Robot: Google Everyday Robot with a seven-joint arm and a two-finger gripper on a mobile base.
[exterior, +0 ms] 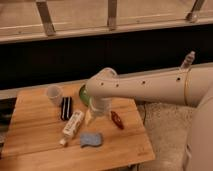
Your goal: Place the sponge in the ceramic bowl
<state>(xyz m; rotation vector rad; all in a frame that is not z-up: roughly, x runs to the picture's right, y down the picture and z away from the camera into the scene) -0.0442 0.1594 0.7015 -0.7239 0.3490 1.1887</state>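
The sponge (91, 139) is a small blue-grey pad lying flat near the front of the wooden table (35, 145). Of the green ceramic bowl (82, 94) only a sliver of its left edge shows at the back of the table; the arm covers the rest. My gripper (94, 116) hangs down from the cream-coloured arm (145, 90), in front of the bowl and a little above and behind the sponge. It is not touching the sponge, and nothing is seen held in it.
A translucent white cup (54, 94) stands at the back left. A black ridged block (65, 108) and a white carton (73, 124) lie left of the gripper. A small reddish-brown object (117, 120) lies to its right. The table's right edge drops to a pale carpet.
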